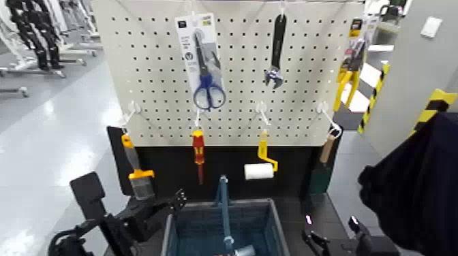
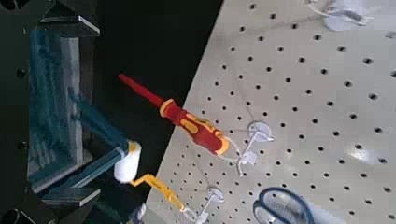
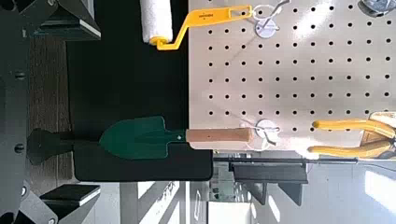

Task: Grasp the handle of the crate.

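Observation:
The blue-grey mesh crate (image 1: 262, 228) sits low in the head view, below the pegboard. Its handle (image 1: 223, 208) stands upright over the crate's middle, seen as a narrow strip. My left gripper (image 1: 174, 203) is open and empty at the crate's far-left corner, clear of the handle. In the left wrist view the crate (image 2: 42, 93) and the handle (image 2: 98, 121) lie ahead of the gripper (image 2: 67, 105), whose fingers stand wide apart. My right gripper (image 1: 332, 235) is open and empty, low to the right of the crate; it also shows in the right wrist view (image 3: 61, 107).
A white pegboard (image 1: 235, 109) stands behind the crate with scissors (image 1: 206, 75), a wrench (image 1: 275, 54), pliers (image 1: 349, 75), a brush (image 1: 136, 173), a red screwdriver (image 1: 198, 153), a yellow-handled paint roller (image 1: 261, 167) and a green trowel (image 3: 140, 138). A dark cloth (image 1: 416, 184) hangs at the right.

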